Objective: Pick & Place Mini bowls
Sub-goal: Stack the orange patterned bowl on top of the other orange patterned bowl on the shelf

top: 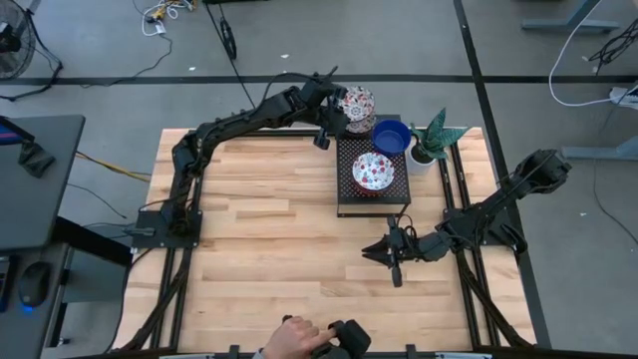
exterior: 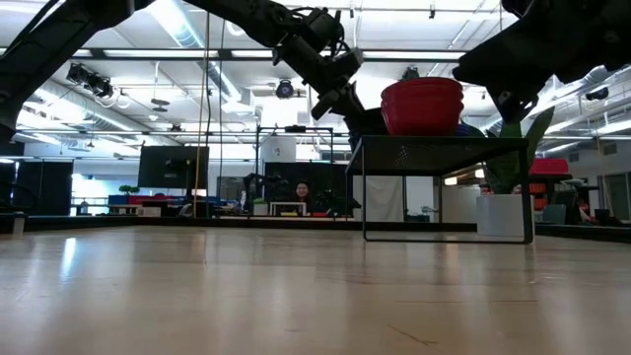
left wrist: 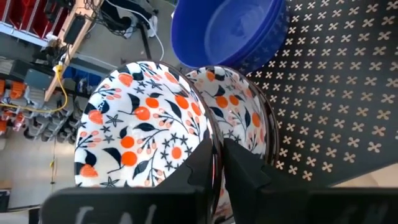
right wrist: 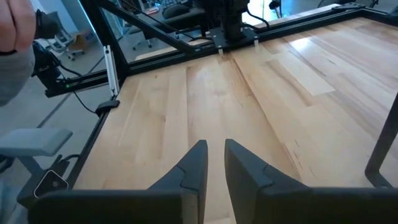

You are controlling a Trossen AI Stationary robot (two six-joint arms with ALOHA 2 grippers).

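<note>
Left tool (left wrist: 219, 163) pinching floral bowl (left wrist: 140, 127) rim beside blue bowl (left wrist: 227, 31).
</note>
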